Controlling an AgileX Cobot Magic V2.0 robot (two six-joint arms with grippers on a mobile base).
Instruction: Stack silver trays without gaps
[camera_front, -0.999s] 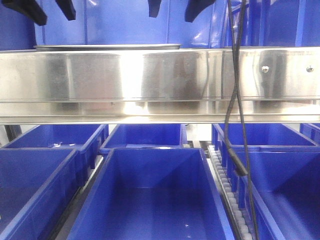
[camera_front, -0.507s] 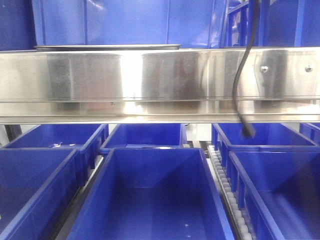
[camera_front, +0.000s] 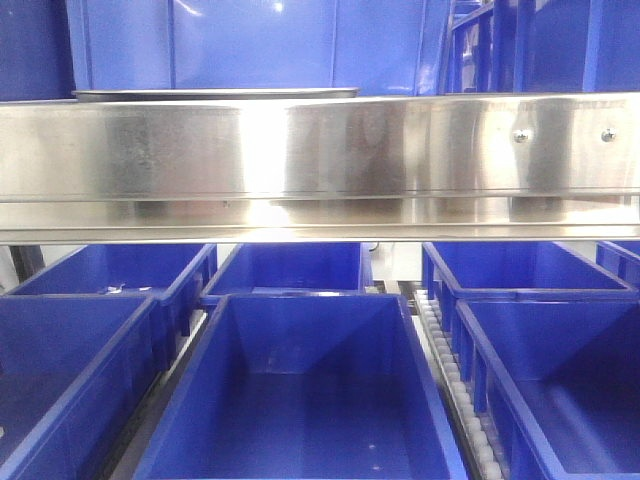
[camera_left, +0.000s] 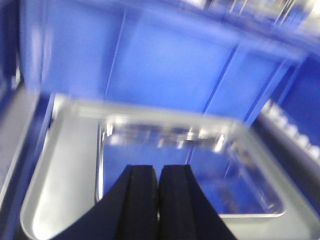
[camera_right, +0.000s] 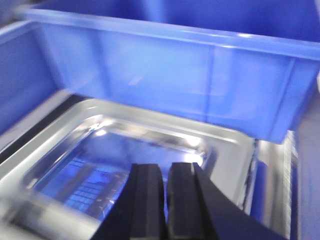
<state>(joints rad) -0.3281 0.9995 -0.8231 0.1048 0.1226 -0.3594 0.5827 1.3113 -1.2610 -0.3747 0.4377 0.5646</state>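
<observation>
In the left wrist view my left gripper (camera_left: 158, 170) is shut and empty, hovering above a silver tray (camera_left: 60, 170) with a mirror-like bottom that reflects blue. In the right wrist view my right gripper (camera_right: 167, 167) is shut and empty above a silver tray (camera_right: 65, 125). A second silver edge (camera_right: 275, 175) shows past that tray's right rim. Both wrist views are blurred. In the front view only a thin tray rim (camera_front: 215, 94) shows above the steel rail. Neither gripper shows there.
A long steel rail (camera_front: 320, 150) with screws crosses the front view. Several blue bins (camera_front: 300, 390) stand below it, beside a roller track (camera_front: 450, 380). Blue bin walls stand close behind the trays in the left wrist view (camera_left: 165, 65) and the right wrist view (camera_right: 200, 75).
Two seconds ago black fingertips showed at the top of the front view and a black cable hung down at the right. Both have risen out of that view.
</observation>
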